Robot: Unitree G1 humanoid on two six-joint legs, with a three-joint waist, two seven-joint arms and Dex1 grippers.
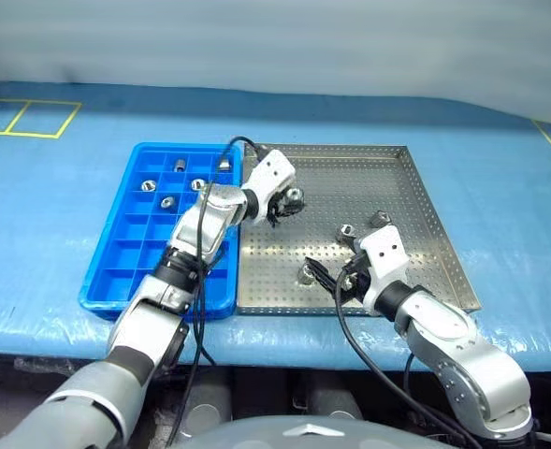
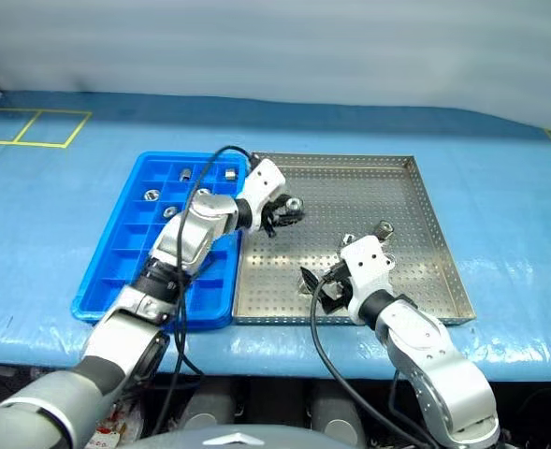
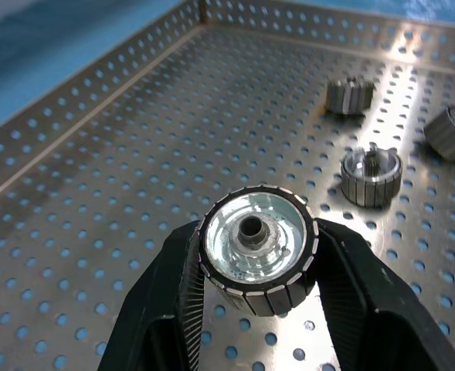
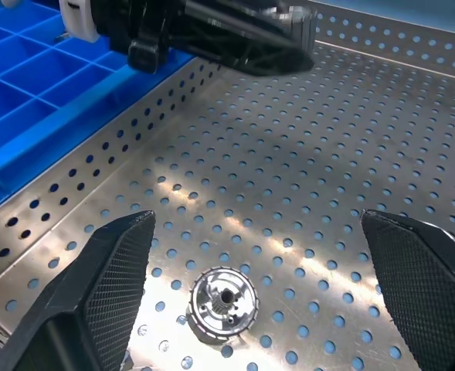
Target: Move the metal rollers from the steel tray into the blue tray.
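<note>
Bright blue tray [image 1: 125, 271] gridded into squares, silver-grey steel tray [image 1: 425, 224] dotted with round holes, shiny ribbed silver rollers [image 3: 256, 249], black textured claw fingers [image 4: 107, 290], blue worktop [image 1: 500, 168] with yellow lines.

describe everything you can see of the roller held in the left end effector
The roller is a short, shiny silver metal cylinder with a ribbed, segmented outer wall, a recessed polished face and a small hollow hub at its centre. It is clamped on opposite sides by the black fingers of the left end effector, its open face turned toward the wrist camera. It hangs above the steel tray, near the side next to the blue tray, not touching it.
</note>
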